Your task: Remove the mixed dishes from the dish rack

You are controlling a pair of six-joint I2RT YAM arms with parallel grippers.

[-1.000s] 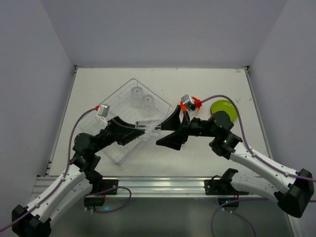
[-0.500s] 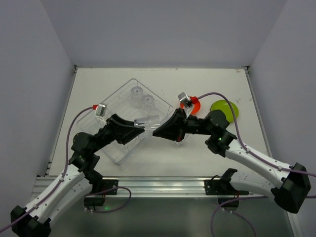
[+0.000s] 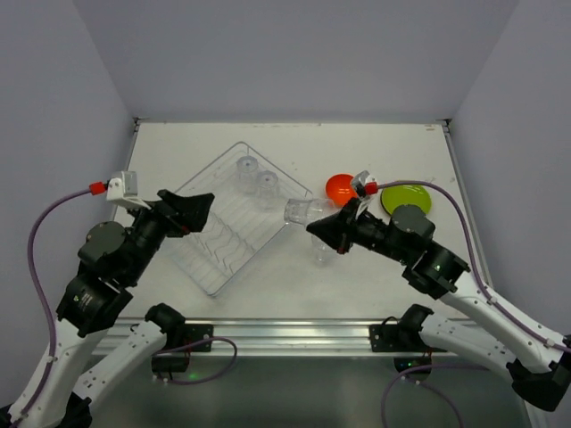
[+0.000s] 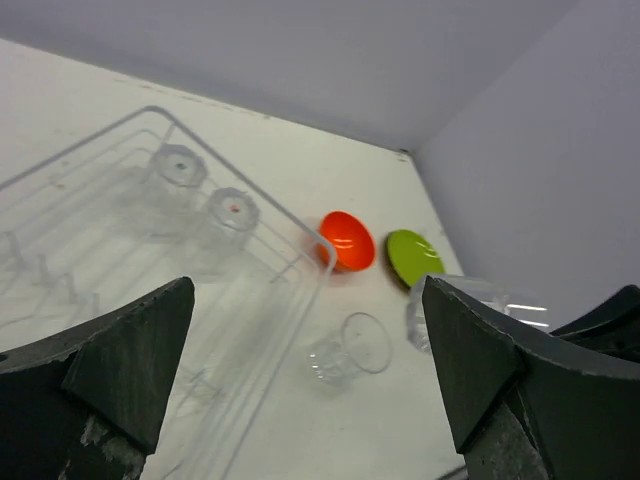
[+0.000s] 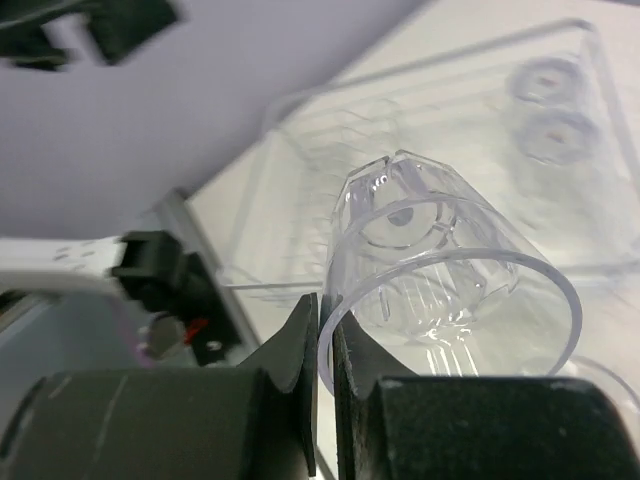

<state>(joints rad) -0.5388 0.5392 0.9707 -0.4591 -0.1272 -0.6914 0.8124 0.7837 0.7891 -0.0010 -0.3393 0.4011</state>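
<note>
Fingers [image 5: 298, 350] of right gripper [image 3: 311, 226] clamp tumbler [image 3: 299, 211] by its rim — left gripper [image 3: 202, 206] splayed wide, empty, dish rack [image 3: 223, 259] beneath it.

Grips a small clear tumbler [image 3: 300, 211] sideways in the right tool [image 3: 314, 223], beside the large see-through ridged dish rack [image 3: 207, 287]. With two more tumblers [image 3: 246, 167] in the far corner, a fourth tumbler [image 3: 321, 250] on the white desk [image 3: 294, 281], near a glossy orange-red bowl [image 3: 340, 188] and a round lime-green plate [image 3: 407, 197].
</note>
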